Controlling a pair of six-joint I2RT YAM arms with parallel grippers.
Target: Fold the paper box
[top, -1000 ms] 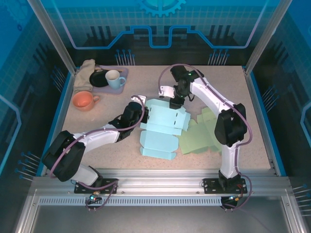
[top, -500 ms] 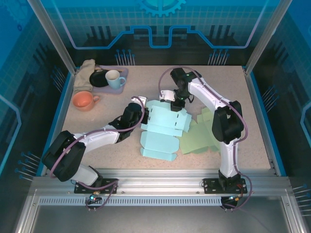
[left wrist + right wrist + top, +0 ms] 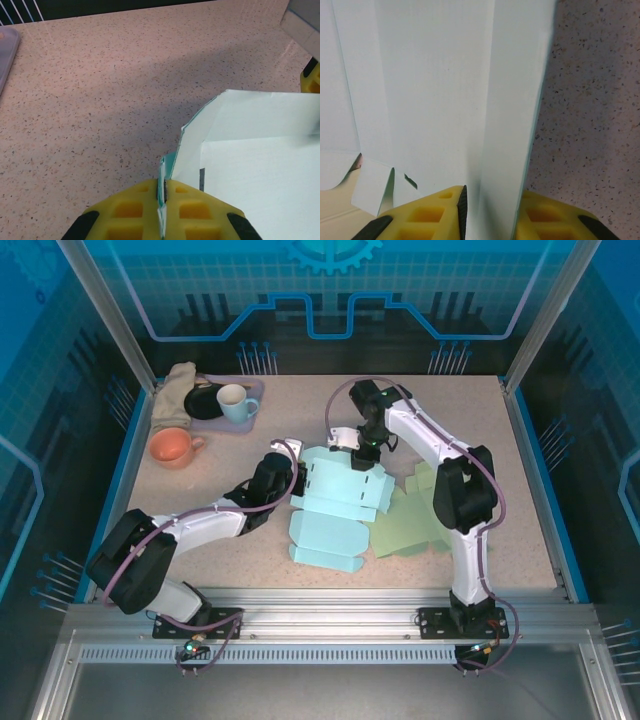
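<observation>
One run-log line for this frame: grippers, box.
left gripper: shut on blue paper box, left flap | right gripper: closing on its far panel | fold: partial

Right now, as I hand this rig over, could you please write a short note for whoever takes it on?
The left gripper is shut on the left flap of the blue box, and that flap stands up.
The right gripper is closing on the box's far wall.
The box lies mid-table with its near panels flat, and green sheets lie just right of it.
Done: far end partly raised.
Left: the remaining folds and closing.
</observation>
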